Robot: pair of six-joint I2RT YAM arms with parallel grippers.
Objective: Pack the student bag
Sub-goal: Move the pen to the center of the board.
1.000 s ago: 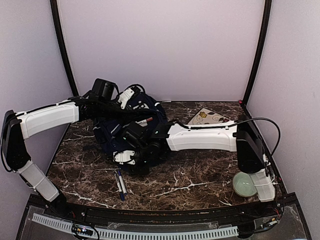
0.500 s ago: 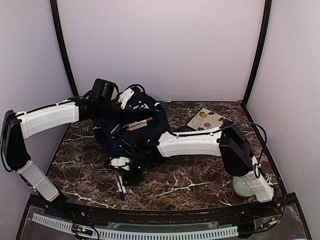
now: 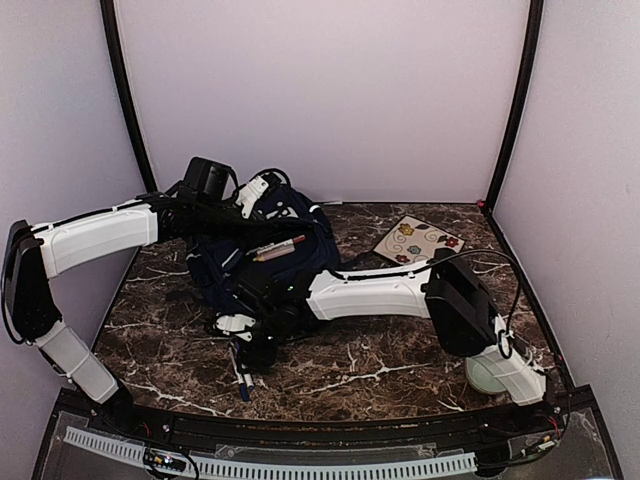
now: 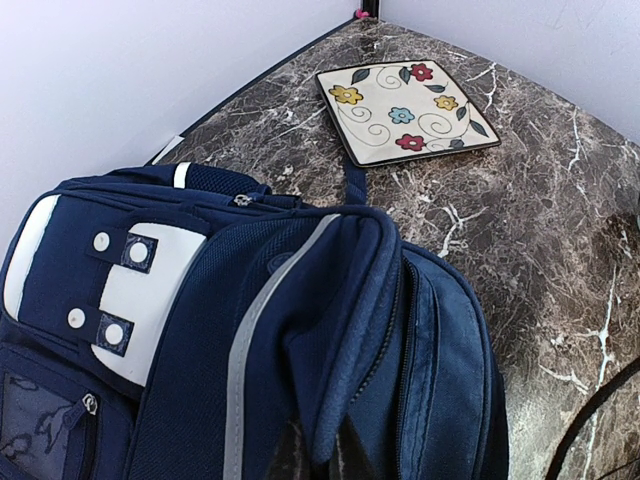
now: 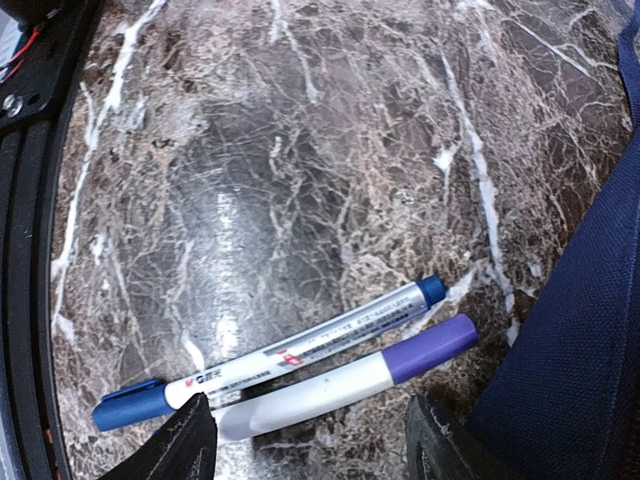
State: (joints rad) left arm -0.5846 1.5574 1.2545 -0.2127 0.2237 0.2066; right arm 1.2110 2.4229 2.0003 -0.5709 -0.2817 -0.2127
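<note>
Left claw [image 3: 262, 200]: clenched on a fold at the top of the bag [image 3: 285, 262], at 11 o'clock on the tabletop [image 3: 400, 350]; its fingers are hidden in its own view.
Bag: navy with white trim and a white patch, standing at 10 to 11 o'clock, its top drawn up toward the left claw.
Brown pen [image 3: 278, 248]: lies slanted on the upper face of the bag.
Marker [image 5: 290, 355]: silver barrel and blue cap, flat on the tabletop at 7 o'clock, just beside the bag's near edge.
Purple pen [image 5: 350, 385]: white barrel and purple cap, alongside the marker on its right side.
Right claw [image 5: 315, 440]: released, with fingers spread above the marker and purple pen, gripping neither.
Plate [image 4: 405, 110]: square and flowered, flat at 1 o'clock, apart from the bag.
Bowl [image 3: 487, 375]: pale green, at 5 o'clock, partly hidden by the right arm.
</note>
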